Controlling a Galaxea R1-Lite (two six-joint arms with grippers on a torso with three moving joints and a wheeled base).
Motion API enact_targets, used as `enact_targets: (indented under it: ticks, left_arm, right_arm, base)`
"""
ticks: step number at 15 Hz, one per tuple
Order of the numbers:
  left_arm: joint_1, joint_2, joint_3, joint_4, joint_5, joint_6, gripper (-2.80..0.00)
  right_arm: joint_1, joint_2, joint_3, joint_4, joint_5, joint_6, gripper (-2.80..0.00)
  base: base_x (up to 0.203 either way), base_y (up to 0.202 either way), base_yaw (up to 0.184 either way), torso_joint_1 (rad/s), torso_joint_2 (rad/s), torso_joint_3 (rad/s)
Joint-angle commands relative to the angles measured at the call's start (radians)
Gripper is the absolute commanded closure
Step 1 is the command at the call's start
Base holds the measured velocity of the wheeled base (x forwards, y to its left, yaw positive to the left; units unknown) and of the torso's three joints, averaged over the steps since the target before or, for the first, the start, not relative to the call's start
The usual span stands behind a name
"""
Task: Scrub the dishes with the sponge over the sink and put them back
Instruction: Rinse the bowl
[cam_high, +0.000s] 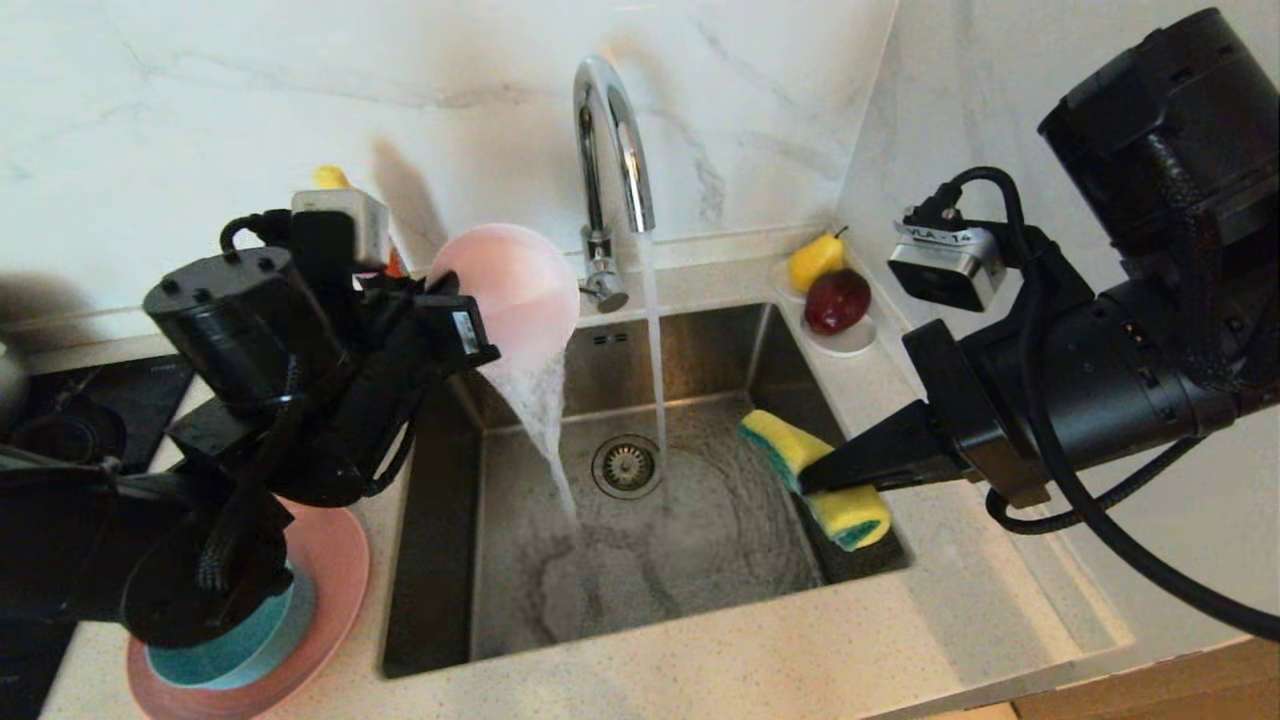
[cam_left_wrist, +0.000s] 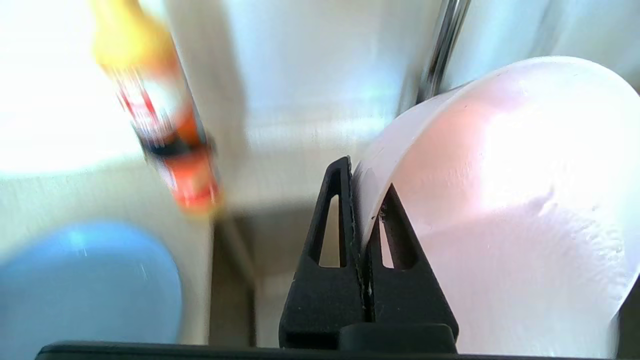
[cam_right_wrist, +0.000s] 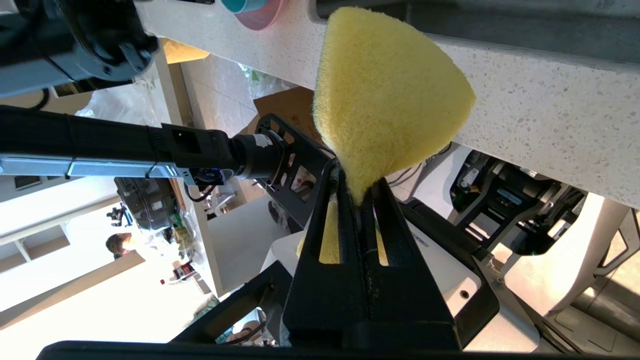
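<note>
Head view | left gripper (cam_high: 470, 345) clamped on pale pink bowl (cam_high: 515, 290) rim, frame centre-left, pouring | right gripper (cam_high: 815, 478) pinching sponge (cam_high: 815, 475) | risk: wet rim slips, bowl drops into sink (cam_high: 700, 340).

The left gripper (cam_left_wrist: 364, 200) pinches the pale pink bowl's (cam_left_wrist: 505, 200) rim.

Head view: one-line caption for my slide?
Left gripper tips pale pink bowl, pouring water into sink; right gripper holds sponge.
</note>
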Motion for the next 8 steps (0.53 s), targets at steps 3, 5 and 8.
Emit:
enact_targets:
  ticks: [3,5,8]
  left_arm:
    - [-0.001,-0.015,0.062,-0.214,-0.02,0.044,0.0]
    - [-0.001,-0.031,0.076,-0.247,-0.03,0.048,0.0]
    - [-0.001,-0.073,0.132,-0.333,-0.08,0.114,0.0]
  right_arm:
    - [-0.001,-0.001,0.008,0.006,0.002,0.004,0.0]
    - [-0.001,-0.005,0.017,0.004,0.003,0.004,0.0]
    - [-0.003,-0.003,0.016,0.004,0.005,0.005,0.0]
  base:
    - [0.0,0.0,0.0,0.0,0.0,0.0]
    - [0.0,0.0,0.0,0.0,0.0,0.0]
    - [0.0,0.0,0.0,0.0,0.0,0.0]
